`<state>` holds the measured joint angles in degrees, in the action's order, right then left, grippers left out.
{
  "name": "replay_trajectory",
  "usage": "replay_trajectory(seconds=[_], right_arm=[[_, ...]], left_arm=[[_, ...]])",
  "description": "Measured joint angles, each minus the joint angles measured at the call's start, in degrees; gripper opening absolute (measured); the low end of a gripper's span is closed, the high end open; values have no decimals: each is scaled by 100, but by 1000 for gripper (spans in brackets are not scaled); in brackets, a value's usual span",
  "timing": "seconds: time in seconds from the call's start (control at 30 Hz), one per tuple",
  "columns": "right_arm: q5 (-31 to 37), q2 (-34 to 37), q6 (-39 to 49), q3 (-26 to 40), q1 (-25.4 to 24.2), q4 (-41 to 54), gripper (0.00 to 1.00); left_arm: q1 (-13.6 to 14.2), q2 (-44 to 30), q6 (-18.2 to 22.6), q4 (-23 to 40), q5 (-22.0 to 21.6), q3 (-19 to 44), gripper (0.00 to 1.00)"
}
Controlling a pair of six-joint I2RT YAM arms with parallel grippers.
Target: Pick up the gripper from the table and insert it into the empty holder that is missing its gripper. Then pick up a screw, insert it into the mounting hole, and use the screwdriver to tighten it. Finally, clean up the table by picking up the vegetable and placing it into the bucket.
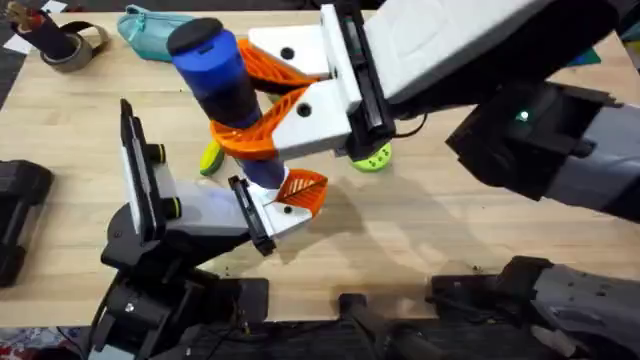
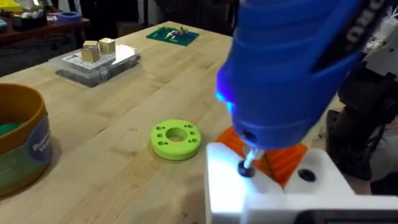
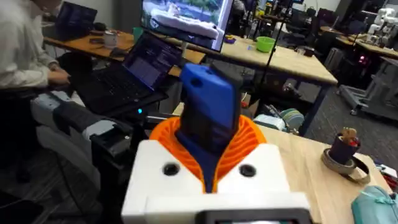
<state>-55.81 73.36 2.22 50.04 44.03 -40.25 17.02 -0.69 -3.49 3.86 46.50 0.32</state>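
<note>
My right gripper [image 1: 255, 110] reaches across the table and is shut on the blue screwdriver [image 1: 215, 70], held upright between its orange pads [image 3: 249, 140]. The screwdriver's bit [image 2: 247, 167] rests in a mounting hole of the white holder [image 2: 224, 186] on my left gripper [image 1: 300, 195]. That gripper's fingers sit together, holding nothing. The orange gripper [image 2: 287, 160] is seated in the holder, just behind the bit. The yellow-green vegetable [image 1: 210, 157] lies on the table, half hidden behind the screwdriver. The ochre bucket [image 2: 18, 140] stands off to one side in the left wrist view.
A lime-green disc with holes [image 1: 373, 158] lies on the table just beyond the holder [image 2: 176, 138]. A teal pouch [image 1: 160, 28] and a tape roll [image 1: 70, 45] sit at the far left. A clear box with wooden blocks [image 2: 96, 59] lies farther away.
</note>
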Motion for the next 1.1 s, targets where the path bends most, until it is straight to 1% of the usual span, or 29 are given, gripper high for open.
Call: replay_trajectory(seconds=[1.1], right_arm=[[0,0,76,-38,-49,29,46]], left_arm=[[0,0,0,0,2,0,16]])
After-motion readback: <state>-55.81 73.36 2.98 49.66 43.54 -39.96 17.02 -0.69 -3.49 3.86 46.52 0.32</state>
